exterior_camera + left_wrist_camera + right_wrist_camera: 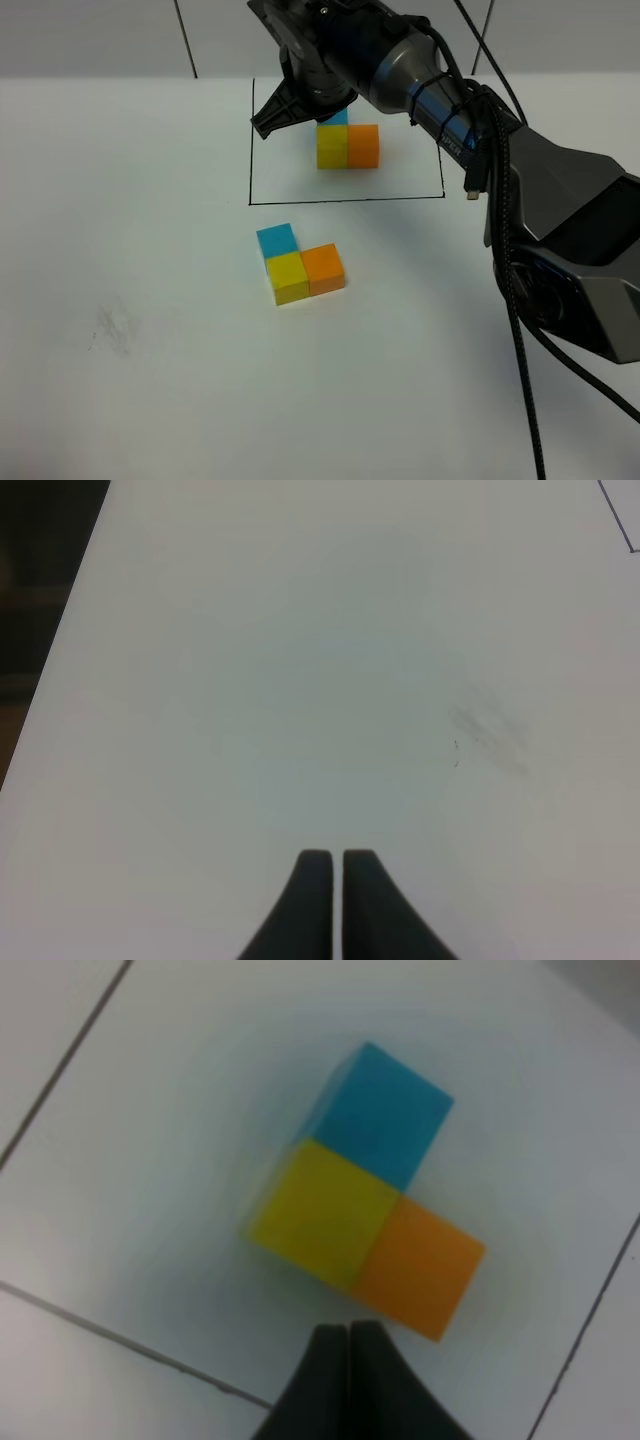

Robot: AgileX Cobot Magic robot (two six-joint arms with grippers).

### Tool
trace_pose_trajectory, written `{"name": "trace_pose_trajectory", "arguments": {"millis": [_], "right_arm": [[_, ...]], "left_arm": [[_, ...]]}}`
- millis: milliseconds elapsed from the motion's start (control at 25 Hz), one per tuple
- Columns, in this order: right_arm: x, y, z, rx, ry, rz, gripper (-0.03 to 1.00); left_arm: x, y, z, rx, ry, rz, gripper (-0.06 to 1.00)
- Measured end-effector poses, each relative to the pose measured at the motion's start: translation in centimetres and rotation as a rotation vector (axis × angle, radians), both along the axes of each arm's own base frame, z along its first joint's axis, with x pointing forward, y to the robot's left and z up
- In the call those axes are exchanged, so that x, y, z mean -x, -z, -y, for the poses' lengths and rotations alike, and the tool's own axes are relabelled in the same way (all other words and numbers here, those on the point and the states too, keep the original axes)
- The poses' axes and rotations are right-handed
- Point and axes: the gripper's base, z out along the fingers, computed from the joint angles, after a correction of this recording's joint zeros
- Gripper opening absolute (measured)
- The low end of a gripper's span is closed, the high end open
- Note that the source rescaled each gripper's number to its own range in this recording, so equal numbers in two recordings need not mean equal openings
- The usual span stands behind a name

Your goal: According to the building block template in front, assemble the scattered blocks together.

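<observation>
The building block template, an L of blue (336,118), yellow (331,146) and orange (363,145) cubes, sits inside the thin black rectangle (345,198) at the back. My right gripper (263,126) is shut and empty above the frame's left side, and partly hides the template's blue cube. The right wrist view shows this trio: blue (385,1115), yellow (320,1210), orange (420,1270), with the shut gripper (347,1335) just off the orange cube. The scattered blocks, blue (276,240), yellow (288,277) and orange (323,268), lie touching in an L in front of the frame. My left gripper (337,858) is shut over bare table.
The white table (150,200) carries a faint grey smudge (113,330), which also shows in the left wrist view (490,730). The right arm and its black cables (515,290) cross the right side. The table's edge (60,660) shows in the left wrist view.
</observation>
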Motion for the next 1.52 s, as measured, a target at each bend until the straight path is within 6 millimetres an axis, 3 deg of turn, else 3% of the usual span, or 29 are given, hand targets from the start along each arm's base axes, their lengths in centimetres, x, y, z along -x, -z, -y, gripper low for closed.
{"name": "trace_pose_trajectory", "arguments": {"millis": [440, 640, 800, 1080, 1240, 1520], "right_arm": [[-3.4, -1.0, 6.5, 0.019, 0.081, 0.012, 0.00], [-4.2, -4.1, 10.3, -0.021, 0.128, 0.046, 0.00], [-3.7, -6.4, 13.0, -0.013, 0.151, 0.058, 0.00], [-0.6, -8.7, 16.9, 0.019, 0.201, 0.005, 0.00], [2.4, -10.2, 18.4, 0.041, 0.212, -0.013, 0.00], [8.8, -11.0, 21.1, 0.082, 0.269, -0.062, 0.00]], "left_arm": [[0.0, 0.0, 0.0, 0.000, 0.000, 0.000, 0.00], [0.0, 0.0, 0.0, 0.000, 0.000, 0.000, 0.00], [0.0, 0.0, 0.0, 0.000, 0.000, 0.000, 0.00], [0.0, 0.0, 0.0, 0.000, 0.000, 0.000, 0.00], [0.0, 0.0, 0.0, 0.000, 0.000, 0.000, 0.00], [0.0, 0.0, 0.0, 0.000, 0.000, 0.000, 0.00]]}}
